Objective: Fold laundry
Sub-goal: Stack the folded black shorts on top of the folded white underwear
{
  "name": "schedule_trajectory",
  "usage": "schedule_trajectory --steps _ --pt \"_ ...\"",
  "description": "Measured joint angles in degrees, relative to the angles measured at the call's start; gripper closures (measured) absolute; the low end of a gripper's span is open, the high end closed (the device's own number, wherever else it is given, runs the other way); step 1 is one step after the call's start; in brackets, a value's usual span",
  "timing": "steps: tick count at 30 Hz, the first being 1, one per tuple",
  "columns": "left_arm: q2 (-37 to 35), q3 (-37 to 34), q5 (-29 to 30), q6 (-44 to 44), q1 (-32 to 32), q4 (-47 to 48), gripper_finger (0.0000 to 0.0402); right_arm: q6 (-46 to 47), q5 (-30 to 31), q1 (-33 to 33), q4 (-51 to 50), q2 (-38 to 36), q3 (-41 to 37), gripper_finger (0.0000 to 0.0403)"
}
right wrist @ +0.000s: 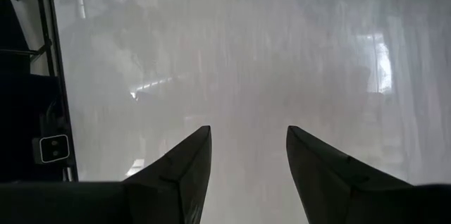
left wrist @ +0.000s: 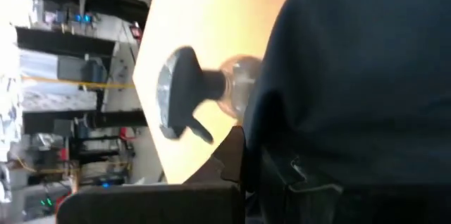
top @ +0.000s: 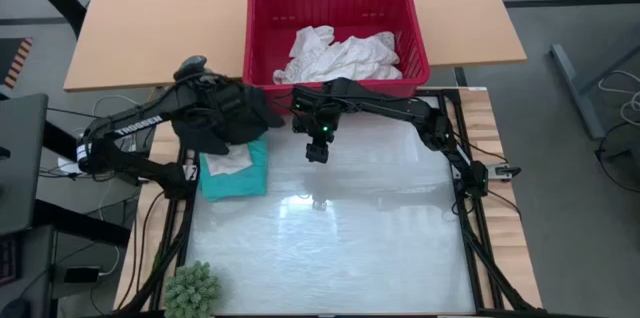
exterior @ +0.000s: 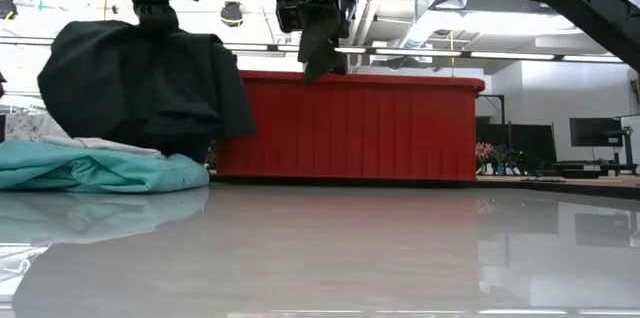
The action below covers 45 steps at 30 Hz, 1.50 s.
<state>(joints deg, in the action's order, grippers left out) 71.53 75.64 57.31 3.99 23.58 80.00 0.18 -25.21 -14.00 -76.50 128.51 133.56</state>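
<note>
The black garment (left wrist: 352,76) was held pinched in the left gripper (top: 222,108) above the teal stack (top: 235,173), awaiting lowering; the right gripper (right wrist: 246,160) hung spread, empty.

A glossy white work surface (top: 350,228) framed by black rails carries a folded teal garment (top: 238,176) at its left edge, a small cream cloth (top: 228,162) resting on top. A green fuzzy plant (top: 192,291) sits at the near left corner. Behind, a wooden table (top: 160,18) bears a red basket (top: 262,28).
</note>
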Motion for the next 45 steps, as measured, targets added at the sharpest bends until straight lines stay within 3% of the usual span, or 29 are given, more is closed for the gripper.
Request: schedule_trajectory --steps 6,12,17,21,25,32,40,45 --pt "0.02 0.0 12.96 -15.32 0.0 -6.53 0.0401 0.29 0.0 0.09 -0.29 0.0 0.0 0.0194" --pt "-0.35 -0.04 13.08 -23.48 3.29 -15.81 0.0401 0.5 -0.1 0.3 -1.56 0.0 0.0 0.0194" --pt "-0.37 -0.08 6.08 -13.98 4.85 -13.64 0.0401 1.55 -0.11 0.89 -2.27 0.0 0.0 0.0194" --pt "-0.39 -3.63 0.97 -4.52 0.67 -10.86 0.0401 1.51 -0.19 2.17 -2.96 0.0 0.0 0.0194" --pt "-0.35 -11.45 -3.6 8.03 -6.82 -6.41 0.0401 1.49 -0.17 3.76 -3.01 0.02 0.0 0.0194" --pt "-0.3 -20.93 -22.46 30.17 -24.76 -4.3 0.0401 0.42 -0.27 5.86 -4.44 0.02 0.0 0.0194" --pt "-0.28 -21.22 -38.77 39.67 -38.0 -8.85 0.0401 -0.69 -0.24 5.21 -4.06 0.04 0.0 0.0194" --pt "-0.28 -21.22 -40.01 40.75 -41.83 -9.44 0.0396 -2.45 -0.21 4.63 -3.84 0.04 0.0 0.0194"
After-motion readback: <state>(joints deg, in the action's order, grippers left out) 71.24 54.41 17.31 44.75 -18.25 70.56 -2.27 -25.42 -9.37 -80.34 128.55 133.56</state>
